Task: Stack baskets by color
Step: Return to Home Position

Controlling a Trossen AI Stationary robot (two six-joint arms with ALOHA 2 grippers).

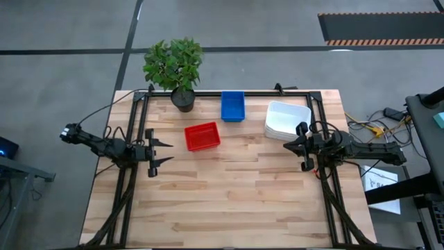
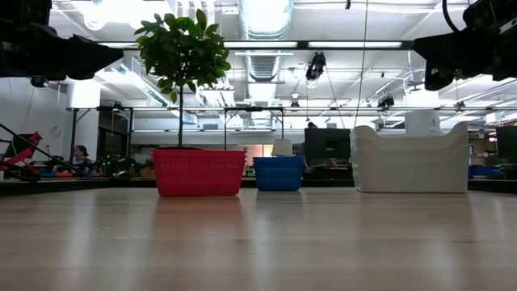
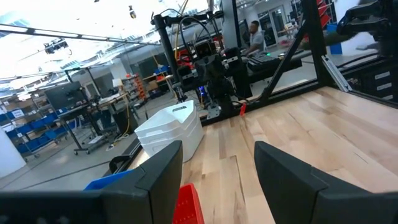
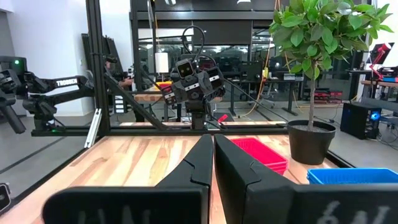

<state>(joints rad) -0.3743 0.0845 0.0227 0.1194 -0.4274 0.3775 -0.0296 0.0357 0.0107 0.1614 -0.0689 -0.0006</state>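
Wooden worktop (image 1: 229,201), three colour-sorted stacks, both hands empty.
Partly open, the left hand (image 1: 168,152) has the red baskets (image 1: 202,136) just ahead of its fingertips; the right hand (image 1: 286,146) is pinched closed, white baskets (image 1: 287,119) just beside it, blue baskets (image 1: 232,105) farther off from both.

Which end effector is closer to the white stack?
Right. The right end effector sits close beside the white stack; the left end effector is far across, beyond the red stack.
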